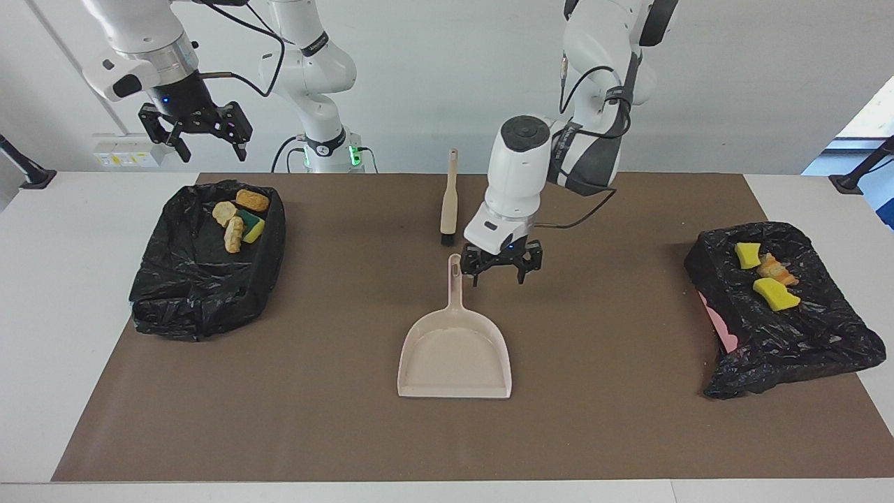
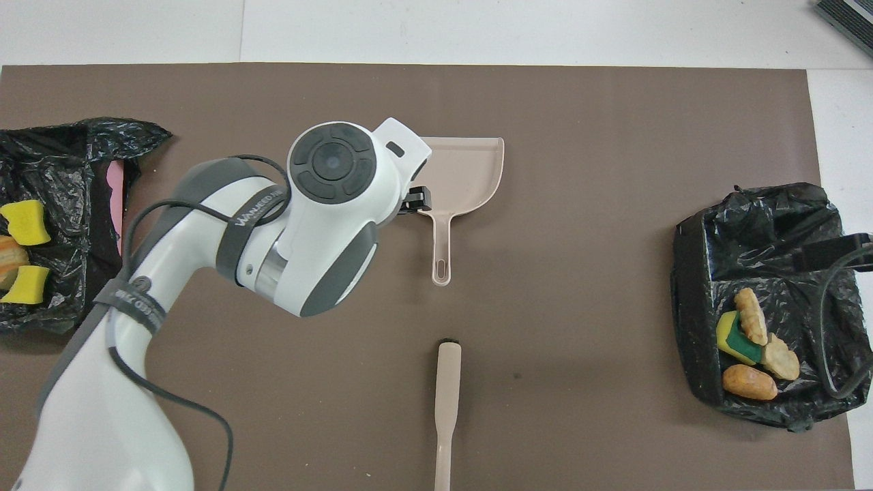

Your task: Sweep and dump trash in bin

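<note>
Left tool (image 1: 501,271) gapes wide beside dustpan (image 1: 455,353) handle — overhead, its arm hides it.

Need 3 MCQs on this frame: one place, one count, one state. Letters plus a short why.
1. Where is the brush?
A) in a bin
B) on the mat, nearer the robots than the dustpan
C) in the left gripper
2. How many black-bagged bins?
A) one
B) two
C) three
3. The dustpan is:
A) flat on the mat, released
B) held in the air
C) tipped over a bin

B: the brush lies just robot-side of the dustpan handle.
B: one bin at the right arm's end, one bin at the left arm's end.
A: the left gripper is open beside the handle.
</note>
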Controlling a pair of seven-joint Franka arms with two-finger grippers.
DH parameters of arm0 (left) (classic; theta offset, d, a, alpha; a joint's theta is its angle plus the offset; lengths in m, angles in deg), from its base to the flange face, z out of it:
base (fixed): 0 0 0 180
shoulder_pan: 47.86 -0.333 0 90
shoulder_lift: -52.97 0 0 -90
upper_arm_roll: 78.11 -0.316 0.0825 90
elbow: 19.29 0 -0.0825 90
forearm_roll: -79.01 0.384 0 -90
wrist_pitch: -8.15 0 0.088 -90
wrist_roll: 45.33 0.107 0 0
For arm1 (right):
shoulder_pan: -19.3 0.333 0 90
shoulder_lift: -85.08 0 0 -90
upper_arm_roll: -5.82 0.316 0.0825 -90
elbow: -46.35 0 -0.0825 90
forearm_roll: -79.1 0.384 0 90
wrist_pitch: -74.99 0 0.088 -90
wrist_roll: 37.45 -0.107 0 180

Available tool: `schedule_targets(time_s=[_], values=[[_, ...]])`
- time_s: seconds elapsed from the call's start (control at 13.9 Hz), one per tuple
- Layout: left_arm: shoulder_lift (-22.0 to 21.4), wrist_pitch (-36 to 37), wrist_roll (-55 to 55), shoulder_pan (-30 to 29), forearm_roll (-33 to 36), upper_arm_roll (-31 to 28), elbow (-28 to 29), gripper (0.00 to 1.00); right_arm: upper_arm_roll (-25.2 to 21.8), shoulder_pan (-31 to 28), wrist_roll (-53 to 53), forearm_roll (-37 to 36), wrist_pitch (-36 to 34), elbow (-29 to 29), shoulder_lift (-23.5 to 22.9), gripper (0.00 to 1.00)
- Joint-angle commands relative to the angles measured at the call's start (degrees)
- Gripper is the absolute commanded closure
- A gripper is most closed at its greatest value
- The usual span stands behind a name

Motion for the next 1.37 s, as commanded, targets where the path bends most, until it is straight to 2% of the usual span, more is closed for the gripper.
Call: schedule_targets(time_s=[0.0, 0.43, 0.65, 0.94, 1.08, 1.3], values=[[-6.5, 4.05, 8.65, -5.02, 0.73, 0.51, 4.16, 0.0, 0.18, 0.0, 0.26, -0.78, -1.03, 0.02, 0.27, 0.0], [-14.51, 14.43, 27.57, -16.1, 0.29, 0.43, 2.94, 0.0, 0.18, 0.0, 0.26, -0.78, -1.03, 0.02, 0.27, 0.0], [-16.79, 20.4, 33.21, -19.35, -0.06, -0.01, -0.57, 0.0, 0.18, 0.0, 0.26, -0.78, -1.03, 0.02, 0.27, 0.0], [-17.07, 30.76, 40.76, -24.71, -2.7, -0.01, -7.25, 0.0, 0.18, 0.0, 0.26, -0.78, -1.03, 0.02, 0.27, 0.0], [-17.5, 32.72, 45.33, -26.91, -2.61, -0.01, -7.44, 0.0, 0.18, 0.0, 0.26, -0.78, -1.03, 0.02, 0.35, 0.0], [-21.19, 33.51, 47.64, -28.33, -2.79, -0.1, -5.69, 0.0, 0.18, 0.0, 0.26, -0.78, -1.03, 0.02, 0.27, 0.0]])
